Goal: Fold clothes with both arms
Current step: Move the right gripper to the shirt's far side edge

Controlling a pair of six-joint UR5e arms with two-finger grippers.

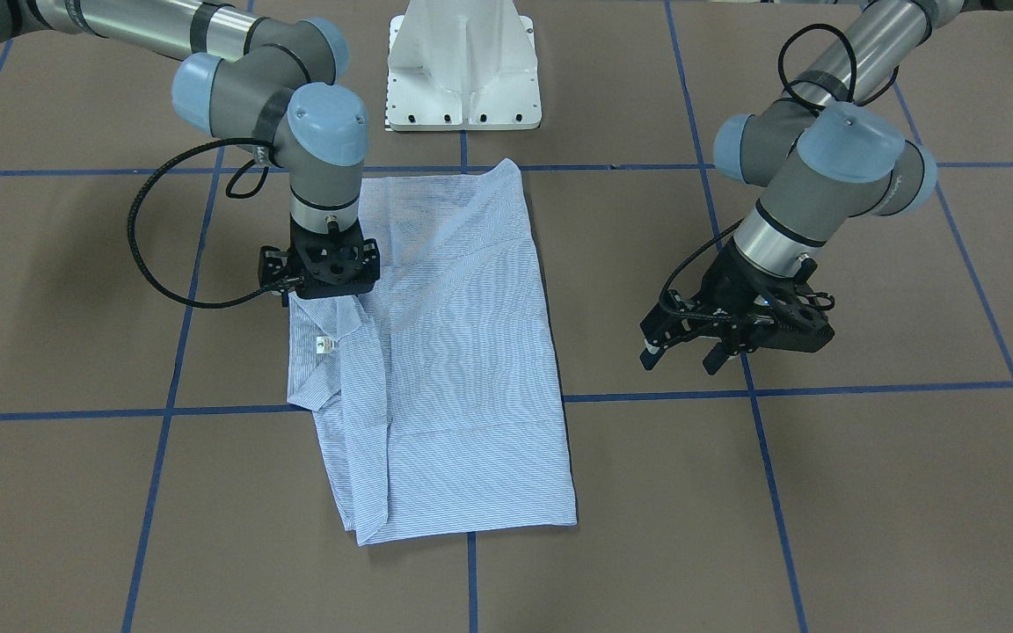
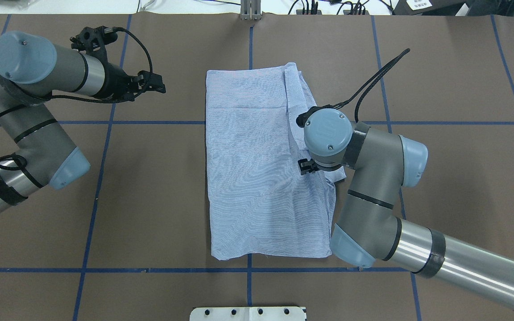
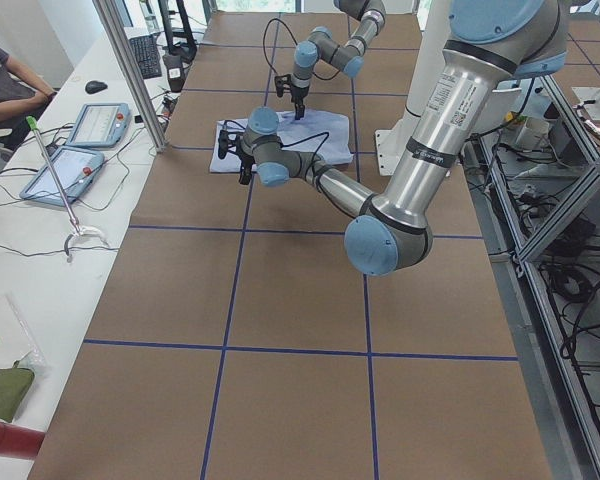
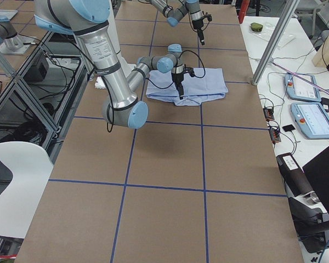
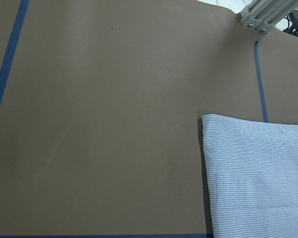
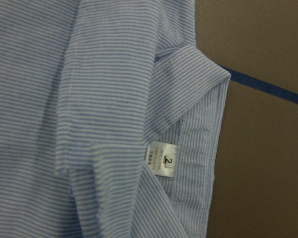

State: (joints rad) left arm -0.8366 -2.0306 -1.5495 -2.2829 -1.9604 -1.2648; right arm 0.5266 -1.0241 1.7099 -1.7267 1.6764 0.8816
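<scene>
Exterior front-facing view: seeing the shirt (image 1: 471,352) lying folded flat in the middle of the table (image 1: 823,492); catching the right gripper (image 1: 322,280) pointing down at its collar (image 1: 313,369), jaws hidden, impossible to tell; spotting the left gripper (image 1: 687,356) hanging well apart, jaws spread.

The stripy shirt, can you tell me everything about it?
The shirt is thin light-blue-and-white striped cloth, folded into a long rectangle, lying flat on the brown table. Its collar with a white neck label shows at one side, where the right gripper hangs close over it.
</scene>
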